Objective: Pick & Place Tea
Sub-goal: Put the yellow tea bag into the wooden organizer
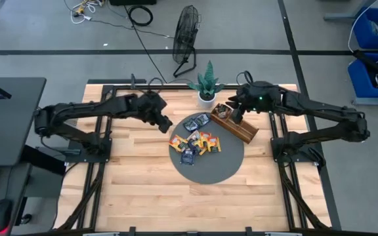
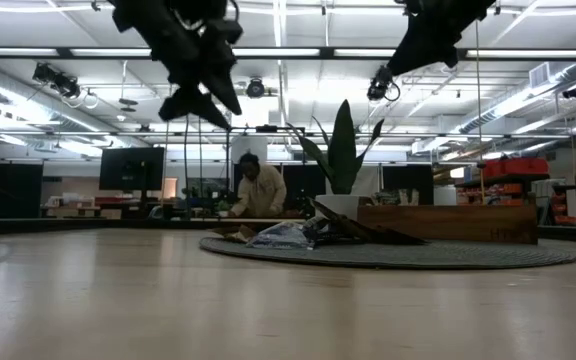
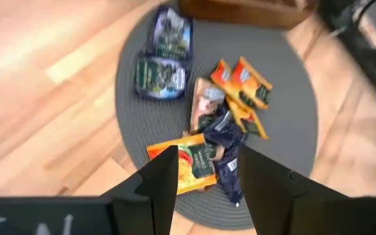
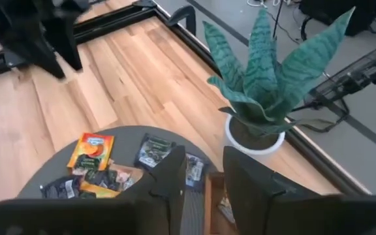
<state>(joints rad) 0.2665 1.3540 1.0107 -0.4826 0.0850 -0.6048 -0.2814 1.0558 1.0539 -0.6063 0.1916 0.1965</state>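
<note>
Several tea sachets lie in a loose pile on a round grey mat: dark blue ones, orange ones and an orange one nearest my left fingers. My left gripper hangs open above the mat's left edge, tilted down toward the pile, with nothing held. My right gripper stands open high over the far end of the brown wooden tray, also with nothing between its fingers. The low view shows both grippers well above the table, left and right.
A potted plant in a white pot stands at the table's far edge, just behind the tray and close to my right gripper. Bare wood lies to the near side of the mat. A person stands in the room beyond the table.
</note>
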